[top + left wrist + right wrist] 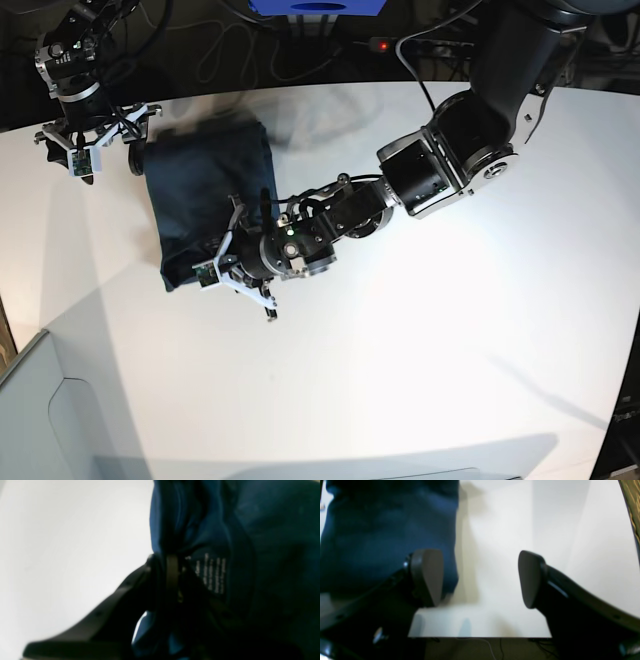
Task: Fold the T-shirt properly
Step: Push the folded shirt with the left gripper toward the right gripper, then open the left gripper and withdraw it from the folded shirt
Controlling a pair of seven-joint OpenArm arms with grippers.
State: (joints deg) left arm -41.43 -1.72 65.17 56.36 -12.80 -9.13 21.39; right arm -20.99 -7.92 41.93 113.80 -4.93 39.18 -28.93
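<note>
the left arm stretches low across the middle, its left gripper pinched shut on a fold of the t-shirt. the right gripper hovers with its 2 fingers spread wide, holding nothing.

The white bench lies bare across its near and right-hand parts, leaving wide room to pass. The T-shirt covers the far left part, with the left arm stretched low across the middle to it, barring that way.
</note>
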